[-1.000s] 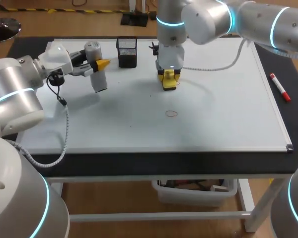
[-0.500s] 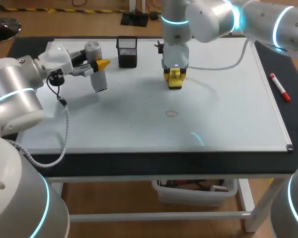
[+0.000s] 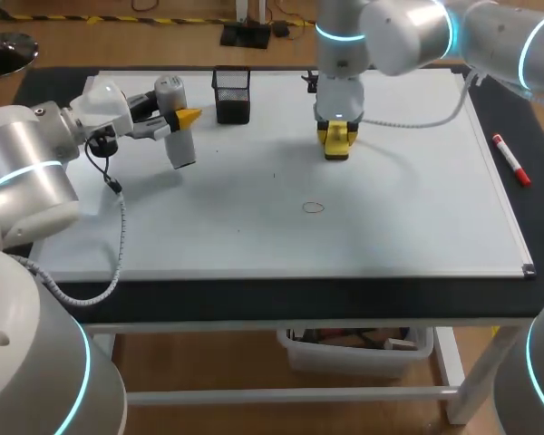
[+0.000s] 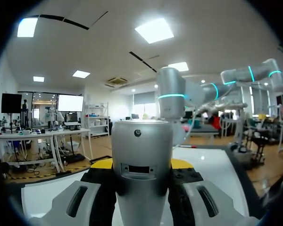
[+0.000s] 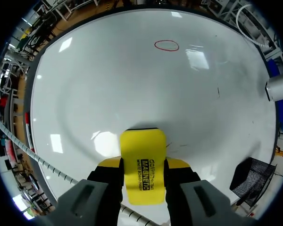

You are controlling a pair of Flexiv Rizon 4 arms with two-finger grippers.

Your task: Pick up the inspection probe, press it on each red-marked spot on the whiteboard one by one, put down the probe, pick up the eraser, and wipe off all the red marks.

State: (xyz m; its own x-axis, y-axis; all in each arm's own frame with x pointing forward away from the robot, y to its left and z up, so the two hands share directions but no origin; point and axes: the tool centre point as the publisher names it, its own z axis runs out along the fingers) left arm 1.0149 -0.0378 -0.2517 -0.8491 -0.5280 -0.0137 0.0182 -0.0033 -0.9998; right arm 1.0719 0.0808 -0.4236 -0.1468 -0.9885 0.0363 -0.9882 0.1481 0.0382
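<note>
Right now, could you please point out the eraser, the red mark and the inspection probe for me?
eraser (image 5: 142, 155), right wrist view, on its yellow back.
red mark (image 3: 314, 207), head view, on the small oval.
inspection probe (image 4: 141, 155), left wrist view, on its silver body.

probe (image 4: 141, 188) body covering most of my left gripper (image 4: 141, 163) yellow tips, near end running off edge. in head view my right arm (image 3: 340, 82) hiding fingers, eraser (image 3: 336, 147) only partly showing; am not telling whether it is touching whiteboard (image 3: 408, 208). mesh holder (image 5: 252, 181) getting clipped by black rim. red ring (image 3: 314, 207) too small for detail.
</note>
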